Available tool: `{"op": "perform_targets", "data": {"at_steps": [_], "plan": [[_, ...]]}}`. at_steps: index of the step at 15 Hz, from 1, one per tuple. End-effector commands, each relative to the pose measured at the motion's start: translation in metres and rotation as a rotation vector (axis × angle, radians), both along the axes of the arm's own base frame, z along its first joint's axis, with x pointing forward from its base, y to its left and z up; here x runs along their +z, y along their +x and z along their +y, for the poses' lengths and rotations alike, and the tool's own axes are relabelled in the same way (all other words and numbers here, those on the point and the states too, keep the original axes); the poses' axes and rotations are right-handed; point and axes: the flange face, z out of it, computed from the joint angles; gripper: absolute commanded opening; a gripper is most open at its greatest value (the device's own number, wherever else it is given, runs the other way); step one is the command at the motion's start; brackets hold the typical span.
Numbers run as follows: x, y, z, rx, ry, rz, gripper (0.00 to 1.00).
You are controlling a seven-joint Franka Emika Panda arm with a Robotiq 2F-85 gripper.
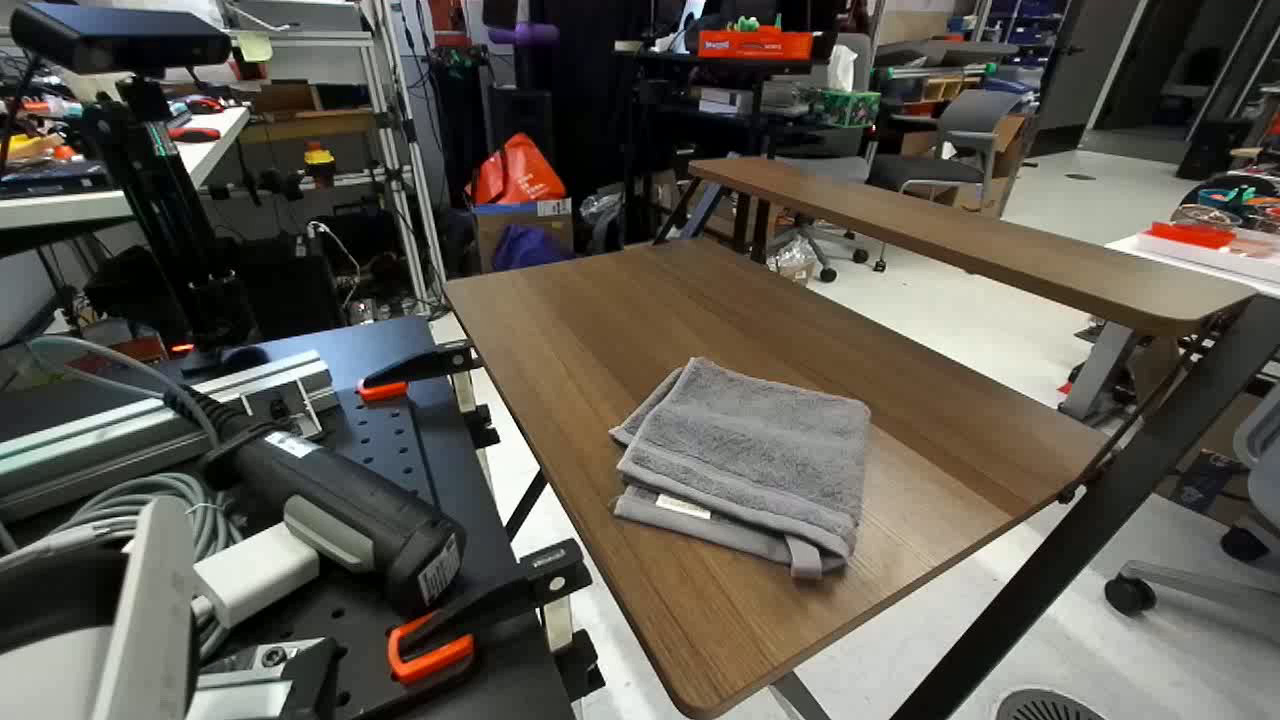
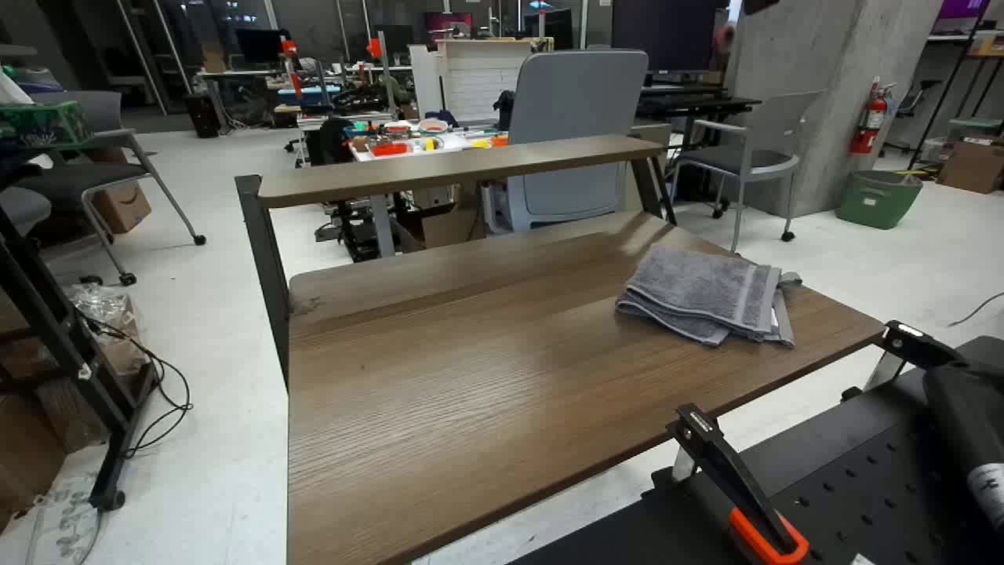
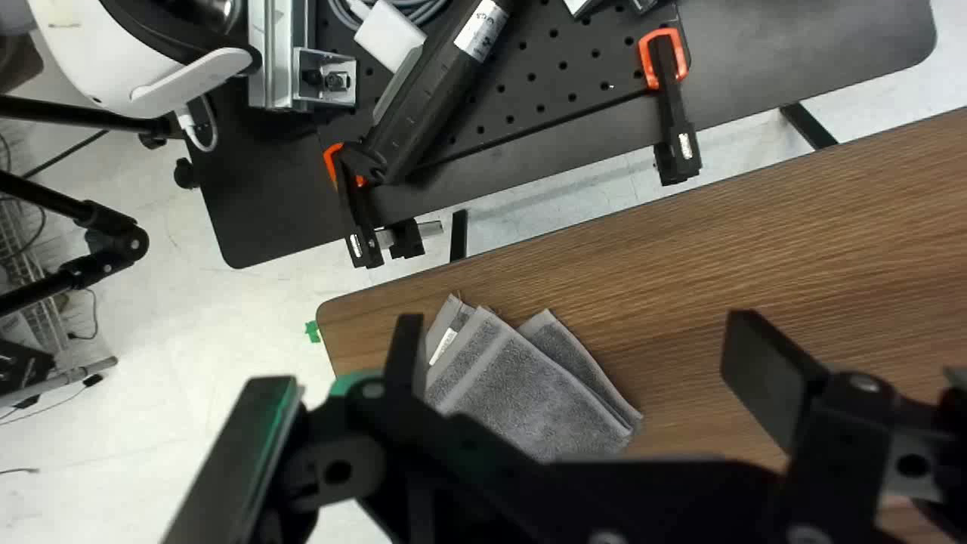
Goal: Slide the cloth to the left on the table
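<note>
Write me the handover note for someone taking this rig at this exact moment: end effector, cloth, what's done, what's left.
End effector: open, jaws wide apart in the wrist view, holding nothing; out of sight in both exterior views.
Cloth: grey, folded, lying on the table near one end, with nothing gripping it.
Done: these pictures alone don't show whether any slide has been made.
Left: if the slide is due, probably lower onto the cloth, then move it left along the tabletop; confirm first whose left is meant.
</note>
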Motion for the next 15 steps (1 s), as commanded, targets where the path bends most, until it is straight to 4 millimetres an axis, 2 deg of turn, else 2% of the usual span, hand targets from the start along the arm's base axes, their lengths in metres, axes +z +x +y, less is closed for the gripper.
{"op": "perform_targets", "data": {"at_steps": [1,10,12,15], "plan": [[0.001,0.000,0.000,0.000,0.000,0.000,1.00],[0.003,0.001,-0.001,-0.009,-0.004,-0.021,1.00],[0.001,0.006,-0.009,-0.027,-0.015,-0.047,1.00],[-0.005,0.023,-0.029,-0.091,-0.037,-0.106,1.00]]}}
